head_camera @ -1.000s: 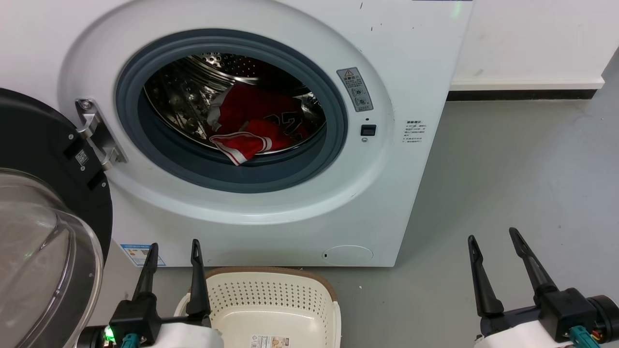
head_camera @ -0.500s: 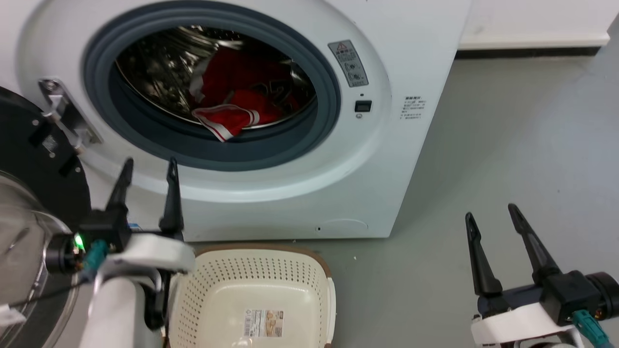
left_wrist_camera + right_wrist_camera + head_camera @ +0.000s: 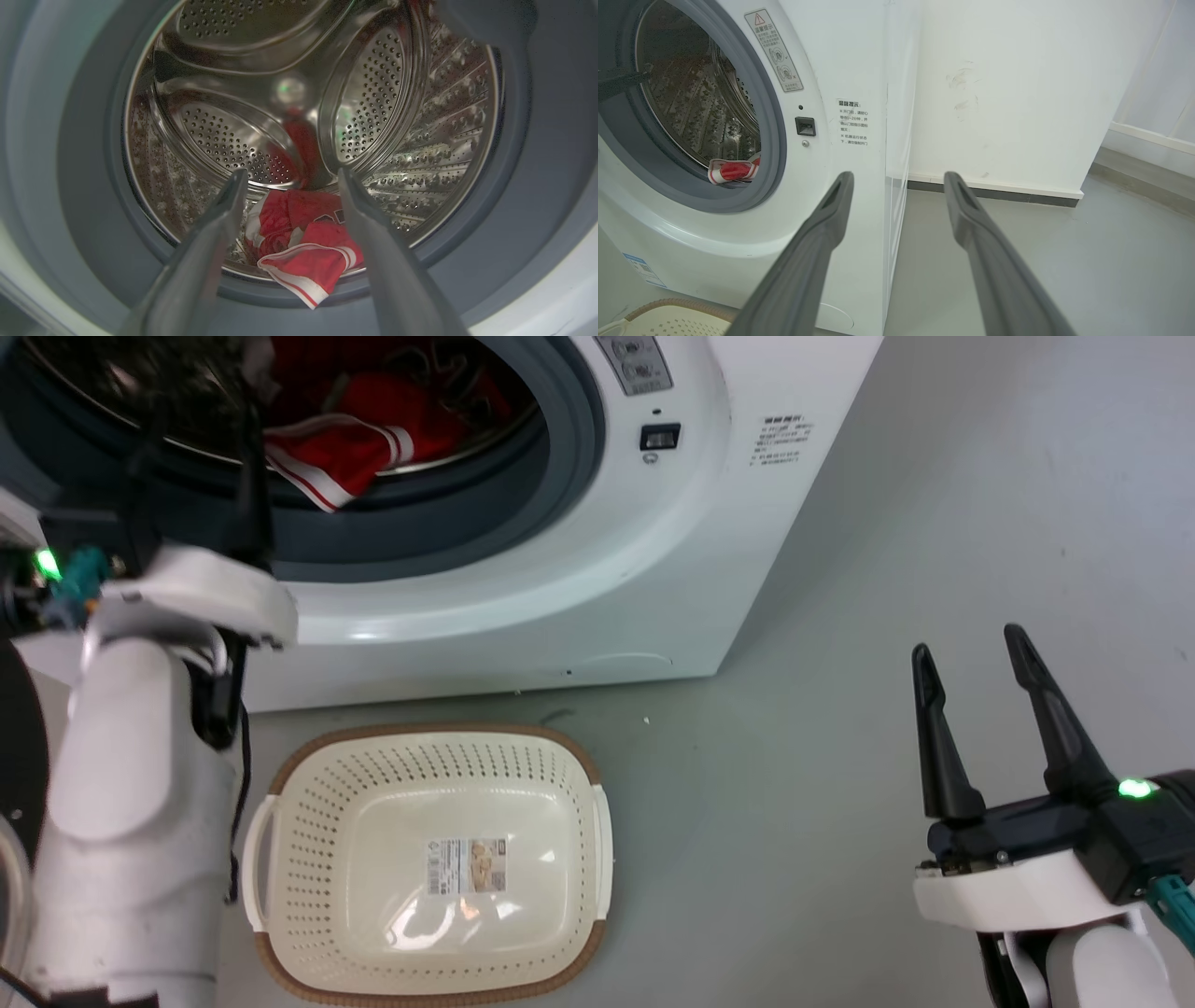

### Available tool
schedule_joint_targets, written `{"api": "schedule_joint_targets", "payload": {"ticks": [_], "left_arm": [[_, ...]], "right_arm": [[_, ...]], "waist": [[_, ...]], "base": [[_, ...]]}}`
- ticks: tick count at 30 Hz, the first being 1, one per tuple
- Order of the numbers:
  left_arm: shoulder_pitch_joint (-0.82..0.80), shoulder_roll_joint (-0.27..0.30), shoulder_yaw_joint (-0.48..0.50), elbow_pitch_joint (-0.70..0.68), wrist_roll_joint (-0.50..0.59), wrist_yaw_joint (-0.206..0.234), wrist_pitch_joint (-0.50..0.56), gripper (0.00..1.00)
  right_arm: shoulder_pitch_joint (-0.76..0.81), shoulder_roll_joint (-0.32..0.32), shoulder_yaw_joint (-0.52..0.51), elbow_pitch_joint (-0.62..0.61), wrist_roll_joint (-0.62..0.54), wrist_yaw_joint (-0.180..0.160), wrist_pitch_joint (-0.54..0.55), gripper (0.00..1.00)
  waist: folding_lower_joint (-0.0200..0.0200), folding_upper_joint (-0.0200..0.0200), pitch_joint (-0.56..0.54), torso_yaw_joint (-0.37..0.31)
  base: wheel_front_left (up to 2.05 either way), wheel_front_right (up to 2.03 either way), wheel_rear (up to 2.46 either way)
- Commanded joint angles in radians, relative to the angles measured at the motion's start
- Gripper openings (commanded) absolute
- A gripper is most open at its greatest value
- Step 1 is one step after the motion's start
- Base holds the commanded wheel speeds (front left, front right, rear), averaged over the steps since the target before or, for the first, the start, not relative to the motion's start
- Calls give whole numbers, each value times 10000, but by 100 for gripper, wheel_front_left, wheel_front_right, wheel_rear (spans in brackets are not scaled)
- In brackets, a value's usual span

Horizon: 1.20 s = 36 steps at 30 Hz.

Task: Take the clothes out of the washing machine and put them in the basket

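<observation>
The washing machine (image 3: 653, 569) stands with its porthole open. The red clothes (image 3: 345, 443) lie at the front of the steel drum (image 3: 373, 93), a red-white striped edge hanging over the grey seal. My left gripper (image 3: 292, 171) is open in front of the porthole, with the clothes (image 3: 308, 252) between and beyond its fingers, untouched. The cream basket (image 3: 420, 737) sits on the floor below the machine, with only a label sticker inside. My right gripper (image 3: 967, 644) hovers open over the floor to the right, holding nothing. The striped edge of the clothes (image 3: 733, 170) also shows in the right wrist view.
The dark rim of the open door (image 3: 14, 737) is at the far left, beside my left forearm (image 3: 131, 821). Grey floor (image 3: 934, 476) stretches right of the machine. A white wall (image 3: 1017, 93) with dark skirting stands behind. The basket rim (image 3: 668, 305) shows below the machine front.
The head camera has tilted down, so the porthole has slid up the picture. My left arm has moved level from beside the basket to the porthole. The right gripper stays open.
</observation>
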<state>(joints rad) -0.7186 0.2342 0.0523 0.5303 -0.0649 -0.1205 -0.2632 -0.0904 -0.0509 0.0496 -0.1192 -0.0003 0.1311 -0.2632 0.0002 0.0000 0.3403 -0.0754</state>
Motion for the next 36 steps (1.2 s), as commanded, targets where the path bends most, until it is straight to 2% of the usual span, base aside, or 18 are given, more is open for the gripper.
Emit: {"api": "schedule_joint_targets", "payload": {"ticks": [1,12,18,22,27,31,36], "left_arm": [[-336,125,-36,169,26,-26,-24,100],[-4003,891,-1117,3120,115,-85,269,100],[-5483,1182,-2447,4273,-217,-87,1145,100],[-6269,1370,-3418,4844,-681,-89,2107,100],[-7284,1575,-4183,5267,-1856,-88,3763,100],[-8089,1713,-4569,5379,-2771,-90,5236,100],[-8851,2000,-4937,5472,-3456,-91,6469,100]], "right_arm": [[-222,13,21,-60,19,-7,-25,100],[-1062,11,-192,-518,203,-7,-25,100],[-1397,14,-227,-698,409,-7,-25,100],[-1599,13,-206,-839,511,-7,-25,100],[-1819,13,-234,-1029,598,-7,-25,100],[-1990,13,-237,-1188,624,-7,-25,100],[-2185,13,-259,-1339,693,-7,-25,100]], "waist": [[-2,0,516,-219],[-2,0,2244,-445],[-2,0,3052,-587],[-2,0,3558,-690],[-2,0,4136,-780],[-2,0,4573,-844],[-2,0,5022,-932]], "base": [[0,0,0],[0,0,0],[0,0,0],[0,0,0],[0,0,0],[0,0,0],[0,0,0]]}}
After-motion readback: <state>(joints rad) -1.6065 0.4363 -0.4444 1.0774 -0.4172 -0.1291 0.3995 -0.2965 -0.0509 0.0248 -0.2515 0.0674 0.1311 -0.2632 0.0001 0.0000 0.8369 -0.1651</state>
